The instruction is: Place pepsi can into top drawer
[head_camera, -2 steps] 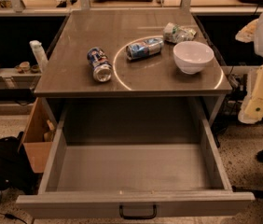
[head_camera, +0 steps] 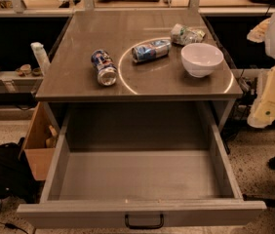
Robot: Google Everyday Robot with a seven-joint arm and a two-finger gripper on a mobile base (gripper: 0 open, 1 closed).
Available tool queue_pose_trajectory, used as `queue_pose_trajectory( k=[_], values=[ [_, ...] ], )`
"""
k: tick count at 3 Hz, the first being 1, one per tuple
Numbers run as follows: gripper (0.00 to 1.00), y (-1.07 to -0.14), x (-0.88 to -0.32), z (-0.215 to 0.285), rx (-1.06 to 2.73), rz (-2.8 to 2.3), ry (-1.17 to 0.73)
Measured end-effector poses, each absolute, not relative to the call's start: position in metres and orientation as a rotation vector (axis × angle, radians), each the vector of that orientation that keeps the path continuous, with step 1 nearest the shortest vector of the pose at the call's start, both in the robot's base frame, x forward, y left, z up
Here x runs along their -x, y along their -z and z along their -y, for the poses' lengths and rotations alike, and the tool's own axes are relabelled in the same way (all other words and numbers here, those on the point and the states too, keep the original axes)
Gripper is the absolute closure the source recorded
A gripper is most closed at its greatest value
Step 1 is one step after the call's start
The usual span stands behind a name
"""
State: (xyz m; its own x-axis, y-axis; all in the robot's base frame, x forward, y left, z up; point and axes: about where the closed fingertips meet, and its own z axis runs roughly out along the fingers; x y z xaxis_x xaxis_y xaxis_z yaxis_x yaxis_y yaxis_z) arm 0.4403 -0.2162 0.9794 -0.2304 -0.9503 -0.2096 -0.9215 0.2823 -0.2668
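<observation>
Lying on the speckled floor at the far left is a black backpack (head_camera: 3,177). Just beside it an open cardboard box (head_camera: 36,152) stands against the left side of the desk (head_camera: 79,84). Above the box, on a low ledge in the dark space beside the desk, a white bottle (head_camera: 41,57) stands upright.

On the grey desk top, the pepsi can (head_camera: 103,67) lies on its side at left of centre, with one silver end turned toward the camera and the front edge. It is apart from everything else on the top. To its right and a little farther back, a paler light-blue can (head_camera: 150,50) also lies on its side, set slantwise. A thin bright ring of light (head_camera: 121,77) curves across the surface between the two cans. Farther right and back lies a crumpled clear plastic bottle (head_camera: 186,34), and just in front of it a white bowl (head_camera: 202,59) sits upright near the right edge.

Below the desk top, the top drawer (head_camera: 142,212) is pulled wide open toward the camera. Its plain grey inside is in full view, and its small black handle (head_camera: 144,222) sits at the middle of the front panel.

At the right edge, off the desk and higher than its top, the pale tool (head_camera: 273,97) hangs pointing downward, well apart from the pepsi can. It is fully open.
</observation>
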Motion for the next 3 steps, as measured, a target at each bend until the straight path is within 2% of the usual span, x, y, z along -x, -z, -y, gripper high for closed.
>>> queue_pose_trajectory(
  k=[1, 3],
  values=[
    [0.00, -0.985, -0.437, 0.221, 1.600, -2.255, 0.195],
    [0.00, -1.002, -0.439, 0.236, 0.927, -2.319, 0.270]
  ],
)
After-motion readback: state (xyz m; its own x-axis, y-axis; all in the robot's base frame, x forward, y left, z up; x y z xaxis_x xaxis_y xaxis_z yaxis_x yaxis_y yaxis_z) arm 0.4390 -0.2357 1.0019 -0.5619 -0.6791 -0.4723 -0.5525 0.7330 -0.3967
